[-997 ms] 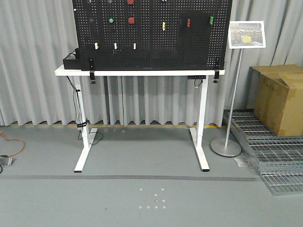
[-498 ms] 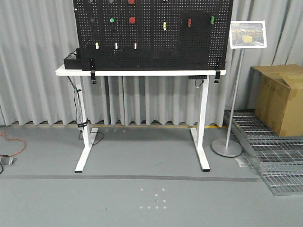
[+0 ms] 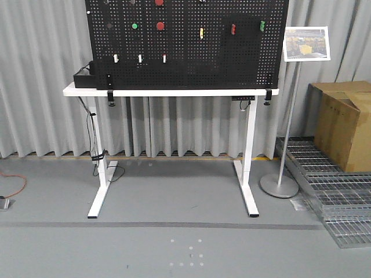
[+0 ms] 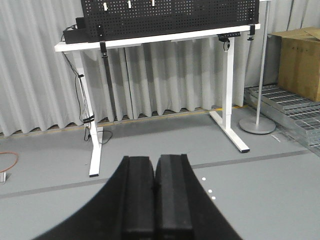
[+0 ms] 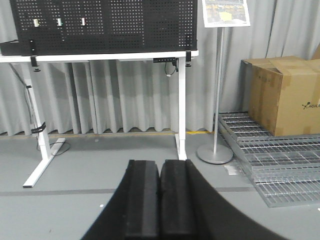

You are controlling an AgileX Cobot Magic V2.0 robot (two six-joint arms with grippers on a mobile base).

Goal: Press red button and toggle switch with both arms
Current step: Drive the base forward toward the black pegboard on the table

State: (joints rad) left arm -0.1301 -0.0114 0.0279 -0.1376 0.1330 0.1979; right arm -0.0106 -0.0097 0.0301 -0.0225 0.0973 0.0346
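Observation:
A black pegboard (image 3: 185, 63) stands on a white table (image 3: 174, 92) ahead, far from both arms. On it a round red button (image 3: 160, 25) sits beside a green one (image 3: 134, 25); another red one (image 3: 159, 2) is cut off at the top edge. Three white-tipped toggle switches (image 3: 139, 58) form a row lower left; they also show in the left wrist view (image 4: 129, 4) and the right wrist view (image 5: 58, 21). A yellow lever (image 3: 201, 32), a red one (image 3: 233, 28) and a green one (image 3: 262, 25) sit further right. My left gripper (image 4: 156, 160) and right gripper (image 5: 160, 164) are shut on nothing, above the floor.
A sign on a pole stand (image 3: 290, 116) is right of the table, with a cardboard box (image 3: 345, 124) and metal floor grates (image 3: 333, 194) beyond it. A black box (image 3: 83, 78) sits on the table's left end. An orange cable (image 3: 14, 186) lies on the floor at left.
The table and pegboard look slightly larger and lower in the front view, so the view has come closer to them.

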